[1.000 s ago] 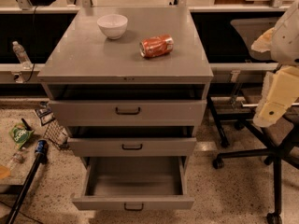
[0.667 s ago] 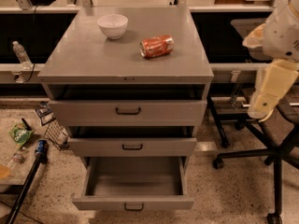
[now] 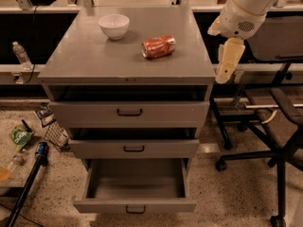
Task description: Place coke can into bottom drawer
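- The cabinet (image 3: 128, 126) is a grey metal unit with three drawers; its flat top serves as the surface (image 3: 85, 58).
- The coke can (image 3: 158, 47) lies on its side on the surface, right of centre and towards the front half. It is red-orange with white markings, and its long axis runs roughly left to right.
- A white bowl (image 3: 113, 26) stands upright on the same surface, to the rear left of the can and clearly apart from it.
- The bottom drawer (image 3: 156, 205) is pulled well out. Its interior is exposed and a small black handle sits on its front.
- The middle drawer (image 3: 134, 148) and the top drawer (image 3: 129, 113) each stand slightly out from the frame, far less than the bottom one. Both carry black handles.
- The gripper (image 3: 225, 70) hangs at the end of the white arm (image 3: 246, 8), off the right edge of the cabinet, near the level of the surface's front corner. It points downward. It is apart from the can and touches nothing visible.
- The gripper is spread open.
- A black office chair (image 3: 279, 122) stands on the floor to the right of the cabinet, behind and below the gripper.
- A clear bottle (image 3: 21, 55) stands on a ledge to the left.
- A green packet (image 3: 20, 136) lies on the speckled floor to the left.
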Controlling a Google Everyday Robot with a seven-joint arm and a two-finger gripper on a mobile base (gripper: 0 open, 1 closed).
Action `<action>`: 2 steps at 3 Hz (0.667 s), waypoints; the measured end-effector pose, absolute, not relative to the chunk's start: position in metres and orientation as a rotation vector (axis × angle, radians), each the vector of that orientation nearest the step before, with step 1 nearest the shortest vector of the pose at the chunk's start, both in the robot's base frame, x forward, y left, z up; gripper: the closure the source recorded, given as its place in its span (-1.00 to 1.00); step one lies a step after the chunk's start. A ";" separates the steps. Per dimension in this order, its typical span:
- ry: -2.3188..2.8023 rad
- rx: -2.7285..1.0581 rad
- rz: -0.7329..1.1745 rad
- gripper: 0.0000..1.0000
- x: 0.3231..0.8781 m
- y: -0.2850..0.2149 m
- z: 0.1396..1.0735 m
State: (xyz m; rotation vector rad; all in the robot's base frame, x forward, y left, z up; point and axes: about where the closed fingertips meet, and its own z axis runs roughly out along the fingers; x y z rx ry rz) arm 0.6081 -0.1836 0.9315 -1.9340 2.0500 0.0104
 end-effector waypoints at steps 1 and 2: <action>2.050 -1.934 0.010 -1.00 0.608 -0.184 0.931; 1.983 -1.976 0.026 -1.00 0.628 -0.169 0.929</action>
